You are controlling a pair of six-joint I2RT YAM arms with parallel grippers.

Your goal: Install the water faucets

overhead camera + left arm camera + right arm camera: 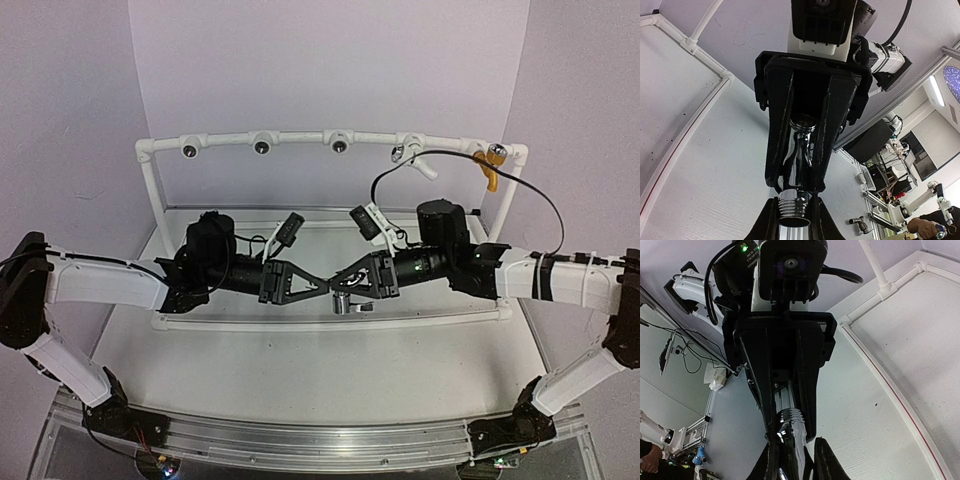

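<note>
Silver faucet stayed uninstalled, pinched by left tool and right tool; beyond them, white faucet and orange faucet sat fitted.

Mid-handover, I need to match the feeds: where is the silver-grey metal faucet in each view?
Top external: silver-grey metal faucet, centre, just above the near rail of the white pipe frame.
Left wrist: lower centre, threaded end nearest the camera.
Right wrist: bottom centre.
Shared landmark: that frame.

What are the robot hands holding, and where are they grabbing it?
The left gripper pinches the silver faucet by its threaded end. The right gripper sits around the faucet's body, but a firm grip there cannot be told.
</note>
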